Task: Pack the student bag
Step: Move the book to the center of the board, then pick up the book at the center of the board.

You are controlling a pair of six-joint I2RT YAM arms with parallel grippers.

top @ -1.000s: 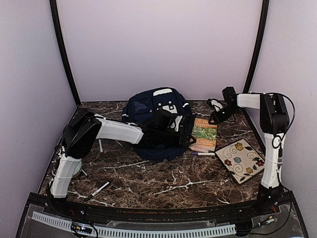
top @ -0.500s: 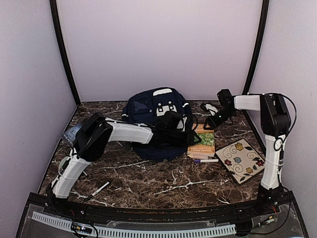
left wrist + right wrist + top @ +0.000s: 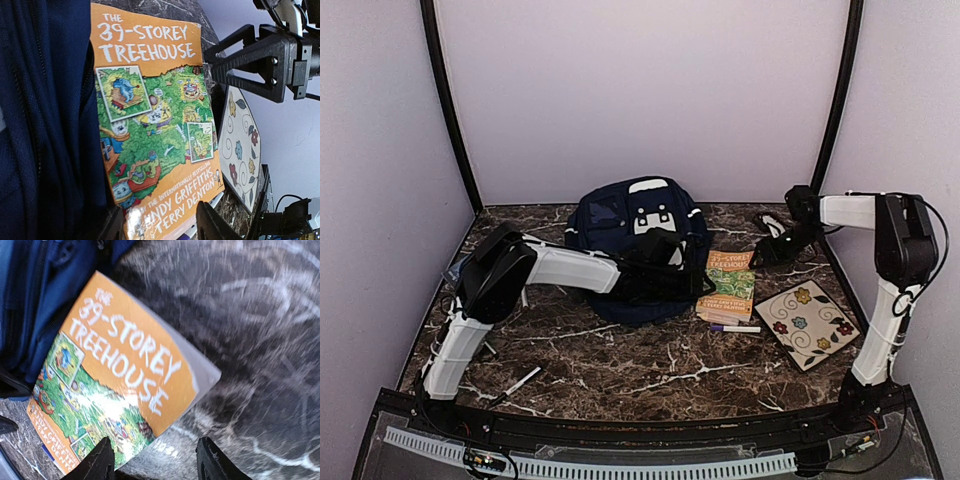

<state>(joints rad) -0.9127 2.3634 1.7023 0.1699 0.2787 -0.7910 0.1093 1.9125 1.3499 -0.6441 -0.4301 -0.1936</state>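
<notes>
The student bag is a navy backpack with white patches, lying at the back middle of the table. Its blue fabric fills the left of the left wrist view. An orange and green paperback lies against the bag's right side. My left gripper reaches across the bag's front. Its jaws stand open astride the book's near edge. My right gripper hovers open just past the book's far right corner, with only marble between its fingers.
A white pen with a purple cap lies in front of the book. A floral square pad sits at the right. Another white pen rests front left.
My right gripper has drawn back to the right, away from the book, and its jaws have widened. The book has shifted slightly toward the front. The left arm has settled a little lower.
</notes>
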